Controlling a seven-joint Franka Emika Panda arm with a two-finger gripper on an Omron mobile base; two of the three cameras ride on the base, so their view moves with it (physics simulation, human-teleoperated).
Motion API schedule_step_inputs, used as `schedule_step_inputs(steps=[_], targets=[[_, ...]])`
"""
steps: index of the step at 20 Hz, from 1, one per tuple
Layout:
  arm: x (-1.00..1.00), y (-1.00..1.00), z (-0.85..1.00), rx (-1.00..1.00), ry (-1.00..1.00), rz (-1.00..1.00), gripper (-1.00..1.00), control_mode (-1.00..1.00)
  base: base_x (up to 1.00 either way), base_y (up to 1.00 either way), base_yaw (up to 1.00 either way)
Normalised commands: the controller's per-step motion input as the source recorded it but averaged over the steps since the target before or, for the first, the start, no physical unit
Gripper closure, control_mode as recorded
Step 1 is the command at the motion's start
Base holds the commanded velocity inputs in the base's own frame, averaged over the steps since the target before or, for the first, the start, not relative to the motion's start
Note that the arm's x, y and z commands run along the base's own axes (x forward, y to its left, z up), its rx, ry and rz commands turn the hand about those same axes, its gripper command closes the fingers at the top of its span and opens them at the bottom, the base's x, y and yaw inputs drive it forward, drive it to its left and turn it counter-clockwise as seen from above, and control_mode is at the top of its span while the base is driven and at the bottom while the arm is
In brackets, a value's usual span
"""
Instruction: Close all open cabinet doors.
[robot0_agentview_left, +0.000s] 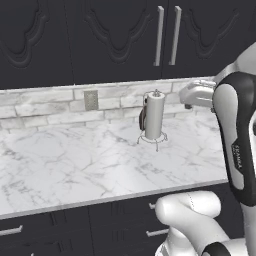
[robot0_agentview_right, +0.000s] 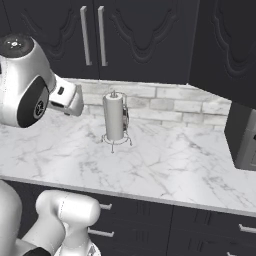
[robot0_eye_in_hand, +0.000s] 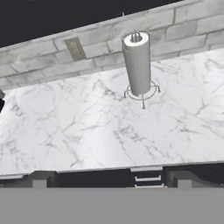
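Even soft light, faint shadows, slightly blurry render.

Doors (robot0_agentview_left: 120, 40): matte black, carved curvy relief; handles (robot0_agentview_left: 159, 36) silver. Counter (robot0_agentview_left: 100, 155): white marble, grey veining, pale edge. Backsplash (robot0_agentview_left: 45, 107): light grey and white brick pattern, grey outlet plate (robot0_agentview_left: 91, 99). Paper roll (robot0_agentview_left: 154, 116): off-white, on thin silver wire stand. Drawers (robot0_agentview_right: 210, 225): black, short silver pulls. Microwave (robot0_agentview_right: 242, 135): dark grey to black. Arm (robot0_agentview_left: 235, 135): white shell, black joints.
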Motion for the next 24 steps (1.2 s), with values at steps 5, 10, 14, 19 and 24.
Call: schedule_step_inputs(steps=[5,10,14,19,24], targets=[[-0.52,0.07,0.00,-0.06,0.09,0.01,-1.00,-1.00,0.00,0.00,0.00],[-0.31,0.11,0.00,-0.08,0.07,0.00,-1.00,-1.00,0.00,0.00,0.00],[-0.23,0.01,0.00,-0.05,0.05,0.00,-1.00,-1.00,0.00,0.00,0.00],[-0.29,0.00,-0.12,-0.06,0.05,0.00,-1.00,-1.00,0.00,0.00,0.00],[-0.31,-0.07,-0.09,-0.02,0.01,0.00,-1.00,-1.00,0.00,0.00,0.00]])
